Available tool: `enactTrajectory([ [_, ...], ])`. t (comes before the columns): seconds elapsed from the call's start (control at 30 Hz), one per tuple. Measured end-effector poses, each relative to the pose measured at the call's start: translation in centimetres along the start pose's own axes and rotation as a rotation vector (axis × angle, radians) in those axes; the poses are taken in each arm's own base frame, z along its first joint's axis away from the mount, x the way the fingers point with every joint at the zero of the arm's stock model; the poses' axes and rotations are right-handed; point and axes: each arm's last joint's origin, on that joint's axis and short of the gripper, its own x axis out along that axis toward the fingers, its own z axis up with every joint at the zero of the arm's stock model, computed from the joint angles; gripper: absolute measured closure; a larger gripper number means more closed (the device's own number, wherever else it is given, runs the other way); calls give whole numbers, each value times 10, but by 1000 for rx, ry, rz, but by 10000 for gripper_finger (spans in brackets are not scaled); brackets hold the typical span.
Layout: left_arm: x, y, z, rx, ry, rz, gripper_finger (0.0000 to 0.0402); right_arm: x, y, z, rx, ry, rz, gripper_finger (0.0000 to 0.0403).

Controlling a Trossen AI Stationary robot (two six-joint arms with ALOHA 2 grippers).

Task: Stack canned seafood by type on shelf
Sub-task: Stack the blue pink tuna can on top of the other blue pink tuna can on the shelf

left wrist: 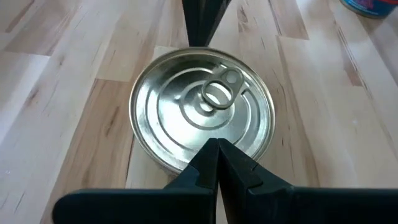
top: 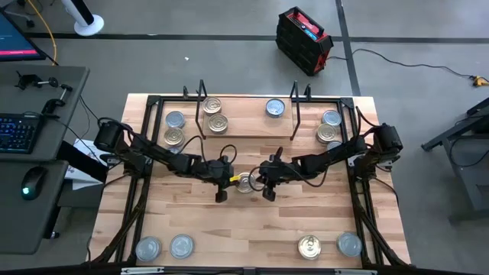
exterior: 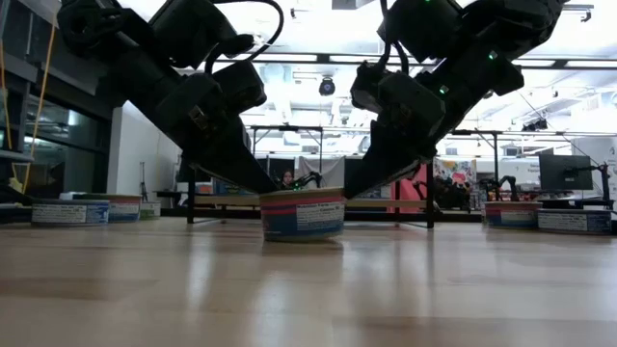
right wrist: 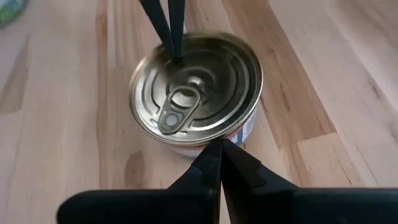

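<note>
One silver-lidded tin with a pull ring point(top: 244, 183) stands on the tabletop in the middle, in front of the shelf point(top: 244, 126). My left gripper point(left wrist: 214, 146) is shut at the tin's left rim and my right gripper point(right wrist: 219, 146) is shut at its right rim; both slant down. Gold-lidded tins point(top: 218, 122) and a silver-blue one point(top: 275, 108) lie on the shelf board. In the low view the middle tin point(exterior: 302, 214) shows a pink and blue label. My left gripper sets its shut fingertips point(exterior: 273, 189) against the tin's top rim point(left wrist: 186, 163) on the left side, slanting down from the table's left. The tin stands upright on the table. My right gripper sets its shut fingertips point(exterior: 347, 192) against the opposite top rim point(right wrist: 198, 144), slanting down from the table's right. The tin sits between the two tips, its base on the wood.
More tins lie left of the shelf point(top: 175, 127), right of it point(top: 329, 126), and along the table's near edge at the left point(top: 164, 247) and right point(top: 328, 245). Black wire uprights point(top: 200, 99) rise from the shelf. Bare wood lies between the middle tin and the near edge.
</note>
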Motion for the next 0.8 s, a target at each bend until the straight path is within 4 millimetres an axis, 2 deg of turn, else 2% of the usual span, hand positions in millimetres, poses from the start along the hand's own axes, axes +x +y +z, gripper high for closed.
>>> enactTrajectory([
  [0.4, 0, -4, -5, 12, 36, -13, 402, -2, 6, 13, 34, -131, 49, 403],
  [0.53, 1, -6, -16, -9, 96, 27, 401, -2, 10, 16, 39, -148, 100, 403],
  [0.6, 0, -11, -10, -19, 61, 6, 401, -2, 11, 19, 38, -153, 105, 403],
  [0.7, 0, -14, -16, -34, 90, 10, 401, -3, 12, 23, 32, -165, 108, 403],
  [0.8, -1, -18, -13, -33, 64, 15, 401, -4, 14, 28, 23, -176, 113, 403],
])
